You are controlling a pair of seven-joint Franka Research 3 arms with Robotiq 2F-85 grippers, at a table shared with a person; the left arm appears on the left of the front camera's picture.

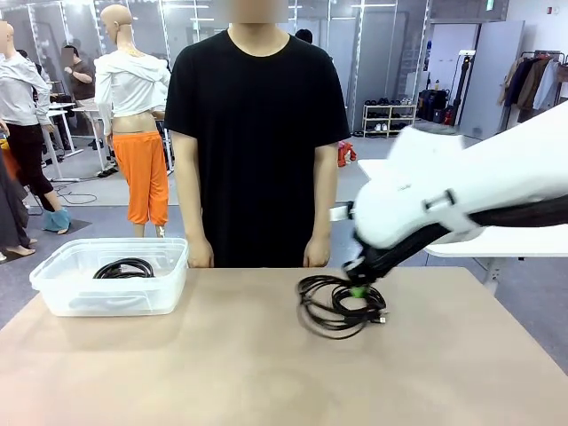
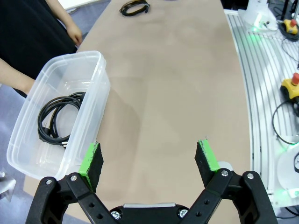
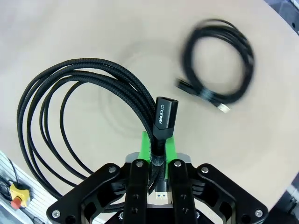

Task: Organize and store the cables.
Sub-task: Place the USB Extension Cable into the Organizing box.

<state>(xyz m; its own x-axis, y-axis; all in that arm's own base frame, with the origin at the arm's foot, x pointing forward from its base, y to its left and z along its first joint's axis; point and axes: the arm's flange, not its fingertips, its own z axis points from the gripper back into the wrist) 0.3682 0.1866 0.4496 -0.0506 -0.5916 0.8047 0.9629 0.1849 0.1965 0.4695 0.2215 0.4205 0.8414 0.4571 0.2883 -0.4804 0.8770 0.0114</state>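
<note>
My right gripper [image 1: 357, 289] hangs low over the table's middle right, shut on a black braided cable coil [image 1: 330, 309]. In the right wrist view the right gripper [image 3: 158, 156] pinches that cable coil [image 3: 56, 93] just below its plug [image 3: 164, 114], and the loops dangle to the left. A second cable coil [image 3: 219, 63] lies flat on the table beyond it, blurred. Another cable coil [image 1: 124, 267] rests inside the clear plastic bin [image 1: 53, 266] at the table's left. My left gripper [image 2: 149, 161] is open above the near table edge, beside the bin [image 2: 93, 79] holding that coil [image 2: 56, 119].
A person in a black shirt stands at the far edge, hands [image 1: 200, 257] hanging by the table. A small coil [image 2: 134, 7] lies far along the table in the left wrist view. A red stop button [image 2: 292, 86] and wires sit off the table's side.
</note>
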